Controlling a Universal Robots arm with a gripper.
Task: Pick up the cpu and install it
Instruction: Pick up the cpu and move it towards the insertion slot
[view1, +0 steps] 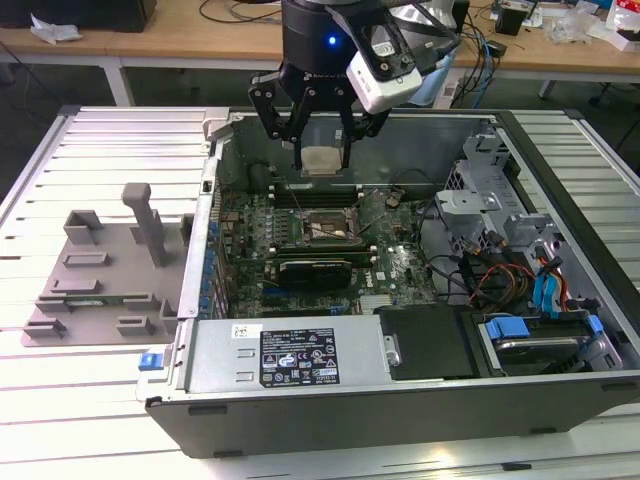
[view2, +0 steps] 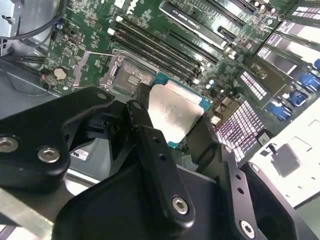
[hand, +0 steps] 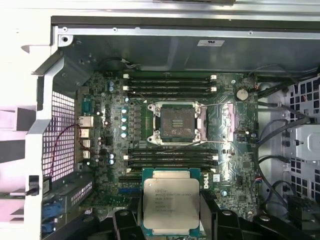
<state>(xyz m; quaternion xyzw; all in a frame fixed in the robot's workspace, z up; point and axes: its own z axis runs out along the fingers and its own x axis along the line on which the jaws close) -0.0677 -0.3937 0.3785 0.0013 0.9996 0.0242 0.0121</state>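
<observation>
- My hand (view1: 322, 165) was clenched on the cpu (view1: 322, 159), with a black finger on each side of it.
- I held the cpu flat, up in the air, with its silver top showing in both wrist views.
- It hung over the open computer case (view1: 350, 425), above the green board (hand: 235, 165) inside.
- The black socket (hand: 176, 120) sat on the board below, apart from the cpu.
- A grey tray (view1: 100, 270) lay on the white surface (view1: 60, 400), at the exterior view's left of the case.
</observation>
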